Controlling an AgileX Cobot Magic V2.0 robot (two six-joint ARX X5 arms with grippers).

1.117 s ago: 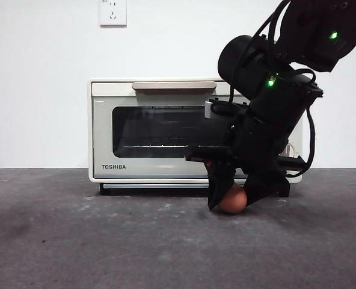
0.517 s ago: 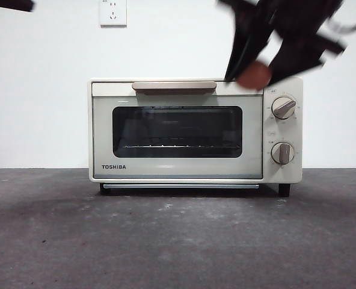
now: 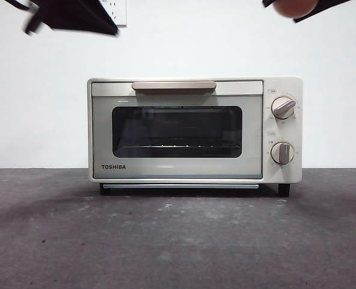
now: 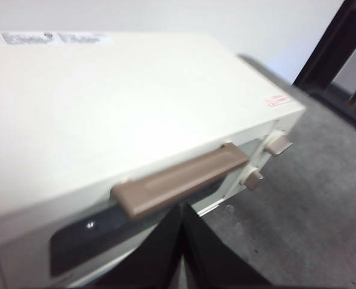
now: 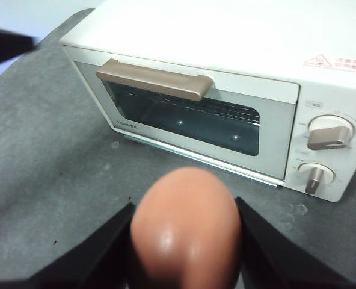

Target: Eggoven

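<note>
Gripping the egg [image 5: 185,226], right claw [image 5: 184,241] hovers above closed oven [image 3: 193,129]; left claw [image 4: 181,253] clenched near handle [image 4: 181,179].

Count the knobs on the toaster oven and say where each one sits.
2. Both sit on the toaster oven's right panel: the upper knob above the lower knob. None appears hidden.

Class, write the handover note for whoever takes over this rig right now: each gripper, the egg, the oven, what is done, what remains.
Right gripper: shut on the egg, held high above the oven's knob side.
Left gripper: jaws shut, empty, above the oven's handle.
Oven: on the table, door closed.
Done: egg picked up.
Left: open the door, probably with the left gripper, put the egg inside.
</note>
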